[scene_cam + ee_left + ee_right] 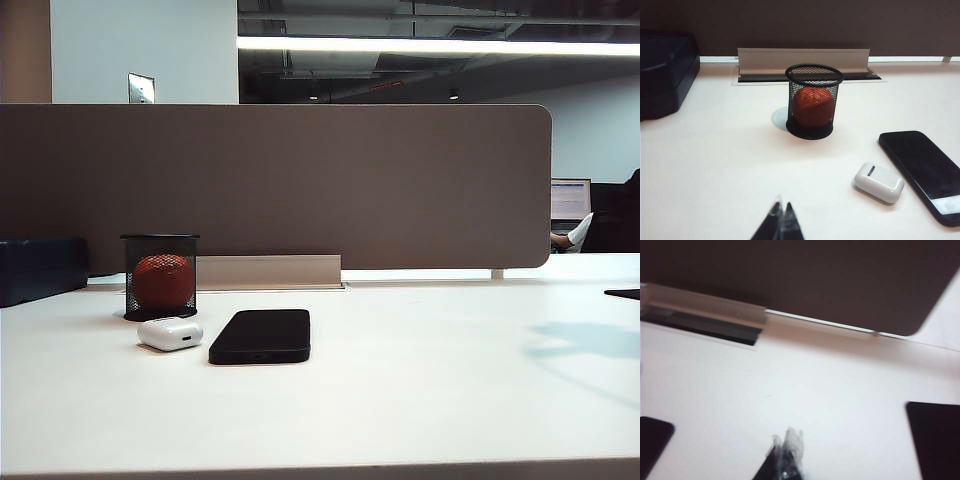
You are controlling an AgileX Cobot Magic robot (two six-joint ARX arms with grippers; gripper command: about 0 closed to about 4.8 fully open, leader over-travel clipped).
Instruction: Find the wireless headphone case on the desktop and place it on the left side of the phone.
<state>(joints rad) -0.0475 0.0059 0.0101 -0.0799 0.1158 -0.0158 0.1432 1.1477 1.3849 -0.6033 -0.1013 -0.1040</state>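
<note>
Right wrist view: closed right pincer [786, 450] aloft

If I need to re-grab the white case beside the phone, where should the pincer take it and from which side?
Come from above and close across the case's short width, at its middle. It lies flat on the desk as a low rounded pebble, so its ends offer little hold. There is a gap to the phone and the mesh cup stands clear behind. Left pincer and right pincer are both shut; open first.
</note>
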